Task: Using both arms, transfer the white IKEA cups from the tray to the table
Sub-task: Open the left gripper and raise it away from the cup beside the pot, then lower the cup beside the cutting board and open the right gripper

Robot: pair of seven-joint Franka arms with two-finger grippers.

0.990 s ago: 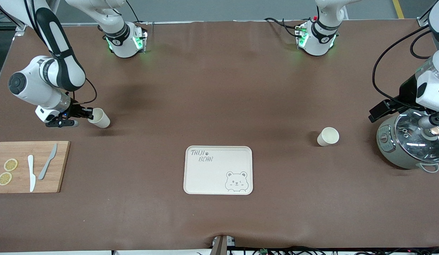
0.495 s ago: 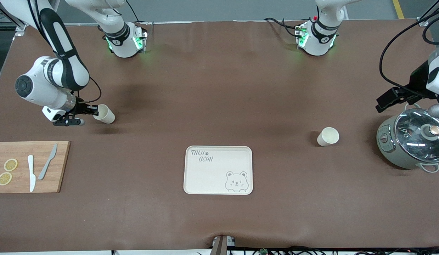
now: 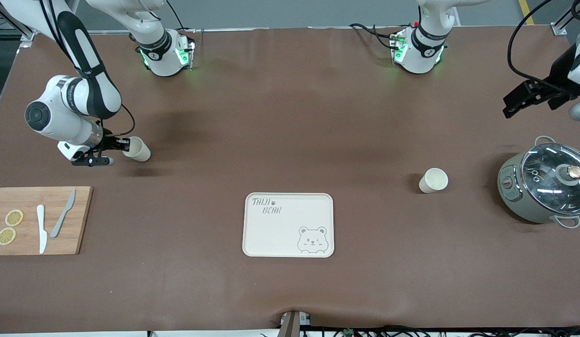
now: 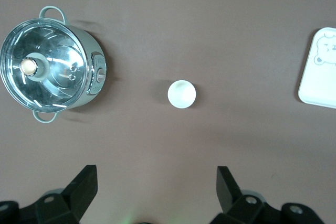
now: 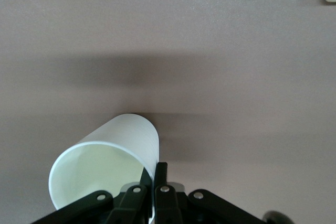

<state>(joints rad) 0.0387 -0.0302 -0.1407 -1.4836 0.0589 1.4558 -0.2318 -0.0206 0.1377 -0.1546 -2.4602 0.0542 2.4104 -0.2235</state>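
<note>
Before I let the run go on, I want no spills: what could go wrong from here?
The right gripper pinches only the rim of an upright cup on the table; dragged sideways, it may tip and roll. The open left gripper hangs above the other cup and the pot; a careless descent could knock either.

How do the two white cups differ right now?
The cup by the pot stands free and upright on the table; the cup at the right arm's end is upright too, its rim pinched by the shut right end effector. Both are plain, white, handleless and off the tray.
</note>
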